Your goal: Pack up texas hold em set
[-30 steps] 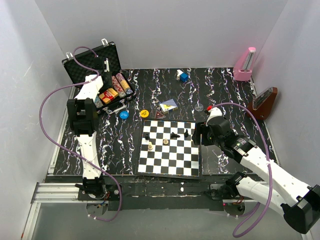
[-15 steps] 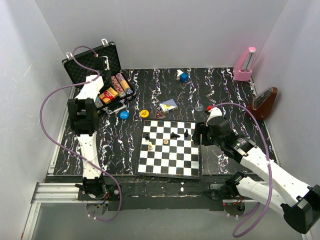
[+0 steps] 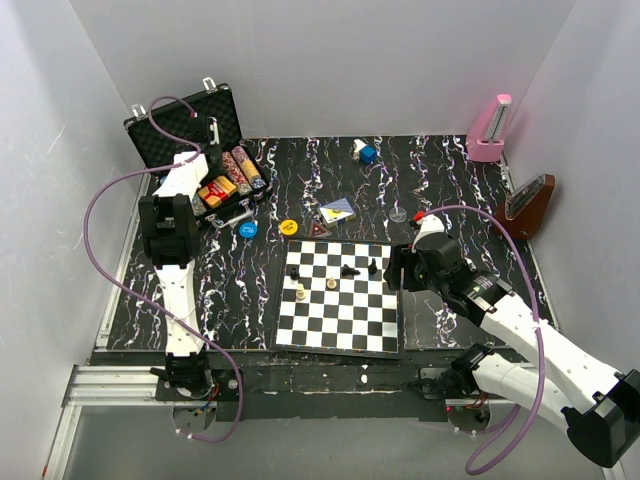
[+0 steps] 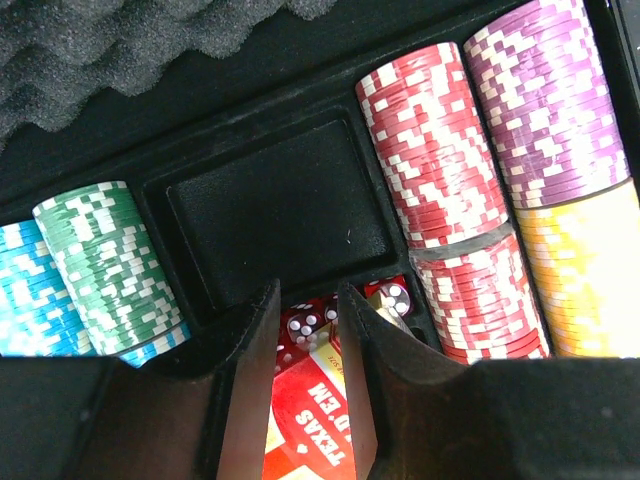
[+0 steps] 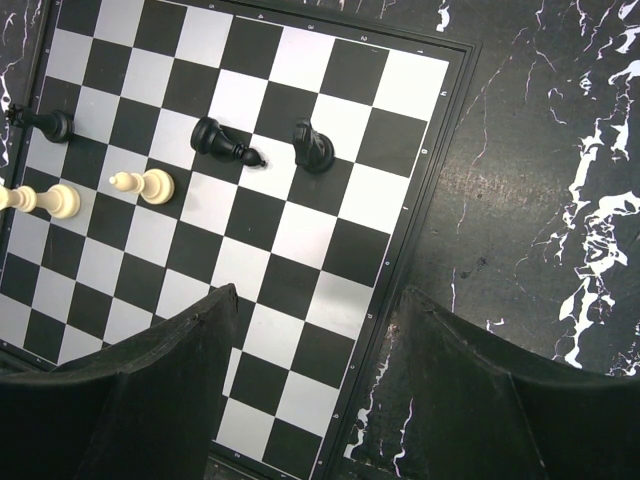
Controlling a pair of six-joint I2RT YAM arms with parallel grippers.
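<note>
Left hand (image 4: 305,300) over card box (image 4: 318,440) (fingers slightly parted) — right hand (image 5: 318,300) gaping.

At the upper left of my left wrist view the foam lining (image 4: 120,40) looks soft, grey and matt, with a bumpy egg-crate surface. The moulded tray (image 4: 270,215) below it is smooth, dull black. The poker chips (image 4: 430,140) look like hard plastic with a faint sheen, and the card box (image 4: 315,440) like glossy printed card. My right gripper (image 5: 318,295) has matt black fingers (image 5: 150,390). The chessboard (image 5: 290,230) looks smooth, the table (image 5: 520,200) dull black with white veining.
</note>
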